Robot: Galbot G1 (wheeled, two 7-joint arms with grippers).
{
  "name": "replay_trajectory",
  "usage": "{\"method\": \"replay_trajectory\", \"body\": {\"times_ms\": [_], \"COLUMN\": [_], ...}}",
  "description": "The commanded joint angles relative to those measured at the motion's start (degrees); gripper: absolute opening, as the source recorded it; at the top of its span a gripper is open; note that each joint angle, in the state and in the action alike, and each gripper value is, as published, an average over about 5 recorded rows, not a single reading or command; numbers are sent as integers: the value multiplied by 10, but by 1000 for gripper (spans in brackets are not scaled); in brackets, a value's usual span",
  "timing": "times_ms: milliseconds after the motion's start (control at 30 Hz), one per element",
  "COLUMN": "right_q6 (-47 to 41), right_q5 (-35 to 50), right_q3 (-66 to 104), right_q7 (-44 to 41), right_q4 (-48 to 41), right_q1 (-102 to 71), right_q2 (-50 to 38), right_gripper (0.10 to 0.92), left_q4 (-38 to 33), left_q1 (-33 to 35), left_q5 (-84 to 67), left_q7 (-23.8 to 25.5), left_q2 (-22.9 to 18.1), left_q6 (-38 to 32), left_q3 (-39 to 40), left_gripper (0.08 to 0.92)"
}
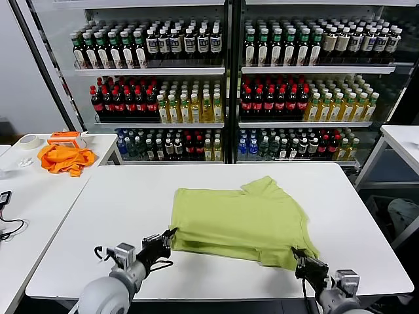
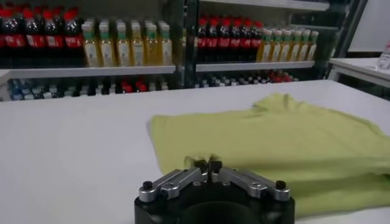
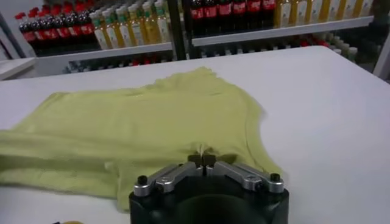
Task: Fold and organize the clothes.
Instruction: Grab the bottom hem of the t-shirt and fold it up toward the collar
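The lime yellow-green T-shirt [image 1: 239,219] lies on the white table [image 1: 131,196], partly folded, with a doubled layer along its near edge. No white graphic shows. My left gripper [image 1: 167,238] is at the shirt's near left corner, shut on the fabric edge; in the left wrist view [image 2: 207,163] the cloth [image 2: 292,146] puckers at its tips. My right gripper [image 1: 298,256] is at the near right corner, shut on the shoulder; in the right wrist view [image 3: 201,157] the shirt [image 3: 146,115] bunches at its tips.
A side table at the left holds an orange cloth [image 1: 64,159], a tape roll [image 1: 28,140] and a cable [image 1: 8,226]. Glass-door coolers full of bottles [image 1: 222,85] stand behind. Another white table [image 1: 402,140] is at the right.
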Motion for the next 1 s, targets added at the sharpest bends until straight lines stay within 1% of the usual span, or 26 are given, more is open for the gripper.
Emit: {"method": "replay_trajectory", "body": {"times_ms": [33, 400, 500, 567, 633, 733, 900, 1000], "right_q6": [-9, -8, -11, -12, -11, -12, -13, -13], "right_q5": [7, -5, -11, -17, -21, -23, -35, -41], "right_q3": [-12, -21, -23, -24, -24, -20, 2, 31], "right_q7": [4, 0, 0, 0, 1, 0, -7, -14], "right_q4": [-39, -47, -52, -57, -61, -62, -54, -33], "right_q1": [50, 68, 71, 73, 72, 69, 52, 19], "right_q2": [8, 17, 16, 16, 17, 18, 13, 10], "right_gripper": [106, 106, 124, 163, 223, 310, 448, 535], "left_q4": [111, 127, 138, 152, 168, 185, 185, 155], "left_q1": [-77, -97, -106, -113, -120, -128, -127, -104], "left_q5": [-15, -14, -9, -3, 0, -1, -1, -2], "left_q7": [31, 37, 32, 28, 25, 25, 26, 22], "left_q2": [-11, -14, -17, -21, -24, -26, -17, -14], "left_q6": [-12, -13, -12, -13, -17, -26, -31, -41], "left_q3": [20, 31, 36, 39, 40, 38, 33, 20], "left_gripper": [80, 80, 80, 80, 83, 115, 252, 339]}}
